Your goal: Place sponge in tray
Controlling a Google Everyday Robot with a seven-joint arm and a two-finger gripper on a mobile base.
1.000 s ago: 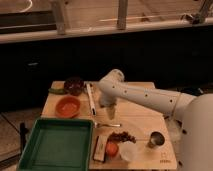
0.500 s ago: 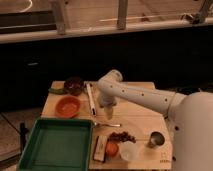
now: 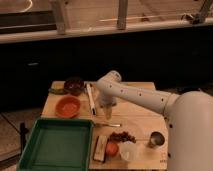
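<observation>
The green tray (image 3: 57,146) lies at the front left of the wooden table. My gripper (image 3: 106,108) points down at the table's middle, just right of the orange bowl (image 3: 67,106) and behind the tray's far right corner. The white arm (image 3: 145,99) reaches in from the right. I see no blue-grey sponge; the gripper hides the spot beneath it.
A dark bowl (image 3: 75,85) and a green item (image 3: 56,91) sit at the back left. A white utensil (image 3: 91,98) lies beside the gripper, a fork (image 3: 108,124) in front. A pale-and-dark block (image 3: 101,148), an orange fruit (image 3: 112,148), a white cup (image 3: 128,150) and a metal cup (image 3: 156,140) are at the front right.
The arm's elbow has shifted slightly left and the gripper has dropped a little toward the table. Nothing on the table has moved.
</observation>
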